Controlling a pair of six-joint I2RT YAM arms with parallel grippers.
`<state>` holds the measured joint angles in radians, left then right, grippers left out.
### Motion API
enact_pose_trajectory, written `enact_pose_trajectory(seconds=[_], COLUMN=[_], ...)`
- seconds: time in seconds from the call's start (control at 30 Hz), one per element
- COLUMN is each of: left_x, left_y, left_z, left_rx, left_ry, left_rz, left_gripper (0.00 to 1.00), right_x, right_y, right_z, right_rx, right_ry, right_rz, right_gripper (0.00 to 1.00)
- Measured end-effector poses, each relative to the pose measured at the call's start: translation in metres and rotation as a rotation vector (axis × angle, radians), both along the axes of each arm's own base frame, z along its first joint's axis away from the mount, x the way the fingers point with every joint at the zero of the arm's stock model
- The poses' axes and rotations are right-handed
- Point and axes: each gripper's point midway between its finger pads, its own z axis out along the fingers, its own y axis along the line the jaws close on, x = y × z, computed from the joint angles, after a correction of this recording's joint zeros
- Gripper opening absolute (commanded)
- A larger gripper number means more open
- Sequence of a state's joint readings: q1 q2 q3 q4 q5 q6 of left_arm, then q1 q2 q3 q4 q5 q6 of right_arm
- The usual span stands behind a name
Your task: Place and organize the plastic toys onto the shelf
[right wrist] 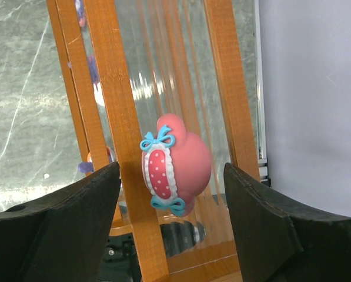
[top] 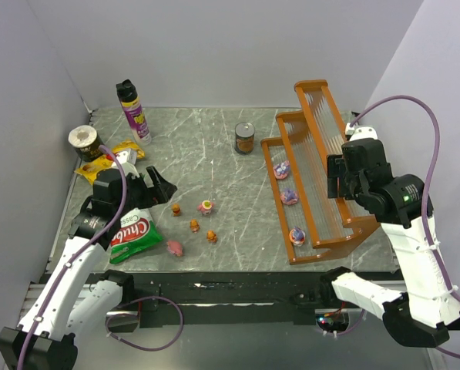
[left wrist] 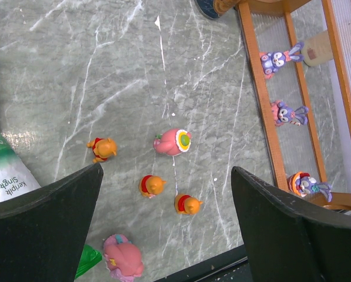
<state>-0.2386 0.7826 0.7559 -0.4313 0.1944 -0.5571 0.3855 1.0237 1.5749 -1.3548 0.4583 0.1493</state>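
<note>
The orange-brown shelf stands at the right. Three purple toys sit on its lowest tier, also seen in the left wrist view. My right gripper hovers over the shelf, open. A pink toy with blue bows lies on a clear panel beside a shelf rail, between the jaws and touching neither. Three orange toys and two pink toys lie on the table. My left gripper is open and empty above them.
A green snack bag lies under my left arm, with a yellow bag and a round tub behind it. A spray can and a tin can stand at the back. Grey walls close in on both sides.
</note>
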Motion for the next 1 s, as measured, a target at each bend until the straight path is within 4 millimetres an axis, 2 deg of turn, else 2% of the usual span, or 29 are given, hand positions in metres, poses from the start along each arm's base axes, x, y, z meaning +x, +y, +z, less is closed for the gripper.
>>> enact_pose_trajectory(seconds=[0.3, 0.53, 0.67, 0.73, 0.83, 1.0], left_x=[0.0, 0.0, 0.001, 0.001, 0.002, 0.003], left_y=[0.0, 0.0, 0.001, 0.002, 0.003, 0.005], left_z=[0.0, 0.0, 0.0, 0.0, -0.001, -0.001], left_rx=[0.0, 0.001, 0.003, 0.005, 0.009, 0.013], left_ry=[0.0, 0.0, -0.001, -0.001, -0.002, -0.003], left_rz=[0.0, 0.001, 0.006, 0.011, 0.018, 0.028], left_gripper=[0.96, 0.96, 0.96, 0.96, 0.96, 0.96], right_x=[0.005, 0.01, 0.009, 0.009, 0.013, 0.019], right_y=[0.002, 0.005, 0.016, 0.028, 0.061, 0.138], right_z=[0.011, 0.046, 0.055, 0.057, 0.059, 0.066], right_rx=[0.016, 0.063, 0.11, 0.138, 0.17, 0.195], right_ry=[-0.027, -0.124, -0.142, -0.143, -0.144, -0.154], right_rz=[-0.013, -0.01, 0.045, 0.099, 0.228, 0.486], right_gripper=[0.83, 0.84, 0.83, 0.83, 0.83, 0.84])
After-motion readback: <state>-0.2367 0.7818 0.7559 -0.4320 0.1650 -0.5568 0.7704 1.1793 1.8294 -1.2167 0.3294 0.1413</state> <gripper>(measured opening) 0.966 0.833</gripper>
